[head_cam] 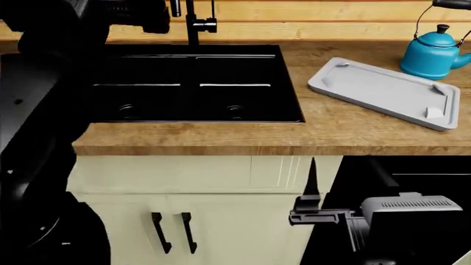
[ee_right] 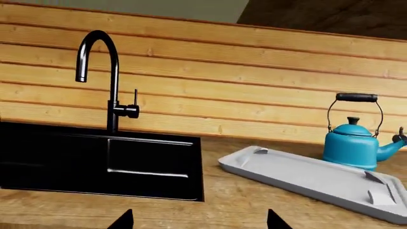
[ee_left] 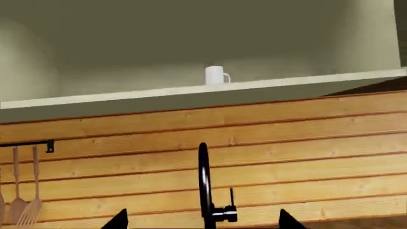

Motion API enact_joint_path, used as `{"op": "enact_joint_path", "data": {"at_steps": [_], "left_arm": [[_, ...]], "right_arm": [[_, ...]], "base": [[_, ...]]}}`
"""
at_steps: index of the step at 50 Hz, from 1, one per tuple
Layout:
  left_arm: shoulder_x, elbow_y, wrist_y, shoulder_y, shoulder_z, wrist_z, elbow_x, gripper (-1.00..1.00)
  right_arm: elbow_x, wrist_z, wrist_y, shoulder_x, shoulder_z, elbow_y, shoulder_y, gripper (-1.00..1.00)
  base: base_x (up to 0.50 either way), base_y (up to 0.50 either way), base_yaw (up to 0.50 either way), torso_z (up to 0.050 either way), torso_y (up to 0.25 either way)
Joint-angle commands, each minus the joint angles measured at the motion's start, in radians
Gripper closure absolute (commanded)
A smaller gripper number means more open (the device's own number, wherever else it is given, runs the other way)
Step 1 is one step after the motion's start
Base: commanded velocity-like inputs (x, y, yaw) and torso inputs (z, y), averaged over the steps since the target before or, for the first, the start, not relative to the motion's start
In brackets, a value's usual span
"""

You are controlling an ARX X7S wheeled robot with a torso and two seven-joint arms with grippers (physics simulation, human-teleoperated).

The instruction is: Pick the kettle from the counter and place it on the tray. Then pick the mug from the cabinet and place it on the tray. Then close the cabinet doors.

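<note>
The teal-blue kettle (head_cam: 433, 55) stands on the wooden counter (head_cam: 220, 138) at the far right, just behind the empty grey tray (head_cam: 383, 91). Both also show in the right wrist view: the kettle (ee_right: 351, 141) and the tray (ee_right: 305, 175). The white mug (ee_left: 215, 75) stands on the shelf of the open cabinet (ee_left: 190, 90), above the plank wall. My left gripper (ee_left: 203, 221) is open and empty, raised in front of the wall well below the mug. My right gripper (ee_right: 200, 221) is open and empty, low in front of the counter edge (head_cam: 312, 190).
A black double sink (head_cam: 191, 83) with a tall black faucet (head_cam: 193, 22) is set in the counter left of the tray. Wooden utensils (ee_left: 22, 205) hang from a rail on the wall. Cream base cabinets with black handles (head_cam: 173, 232) lie below. My left arm (head_cam: 44, 110) fills the head view's left.
</note>
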Motion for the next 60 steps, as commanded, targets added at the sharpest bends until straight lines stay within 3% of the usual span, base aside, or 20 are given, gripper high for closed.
{"op": "enact_joint_path", "data": {"at_steps": [1,15,22,31,49,51,55,60], "left_arm": [[0.025,-0.392,-0.121,-0.625,0.098,-0.008,0.014,-1.0],[0.13,-1.437,0.308,-1.187,0.128,-0.006,0.105,-1.0],[0.144,-1.422,0.272,-1.188,0.078,0.021,0.204,-1.0],[0.144,-1.452,0.281,-1.188,0.093,0.022,0.196,-1.0],[0.144,-1.493,0.297,-1.188,0.083,0.036,0.216,-1.0],[0.144,-1.494,0.282,-1.188,0.103,0.062,0.236,-1.0],[0.144,-1.488,0.258,-1.188,0.105,0.09,0.283,-1.0],[0.144,-1.477,0.241,-1.188,0.075,0.104,0.333,-1.0]], "right_arm": [[0.004,0.011,0.098,0.026,0.001,-0.132,0.014,-1.0],[0.029,0.02,0.237,0.059,0.022,-0.272,0.056,-1.0],[0.092,0.08,0.257,0.105,0.018,-0.291,0.076,-1.0],[0.418,0.42,0.195,0.363,-0.044,-0.289,0.122,-1.0],[0.519,0.551,0.169,0.485,-0.084,-0.29,0.179,-1.0],[0.68,0.691,0.149,0.614,-0.124,-0.291,0.28,-1.0],[1.134,0.94,0.12,0.852,-0.218,-0.29,0.637,-1.0],[1.501,1.024,0.214,0.905,-0.238,-0.235,1.015,-1.0]], "base": [[0.0,0.0,0.0,0.05,0.0],[0.0,0.0,0.0,0.05,0.0],[0.0,0.0,0.0,0.05,0.0],[0.0,-0.16,0.0,0.05,0.0],[0.0,-0.43,0.0,0.05,0.0],[0.0,0.0,0.0,0.023,0.0],[0.0,0.0,0.0,0.0,0.0],[0.0,0.0,0.0,0.0,0.0]]}}
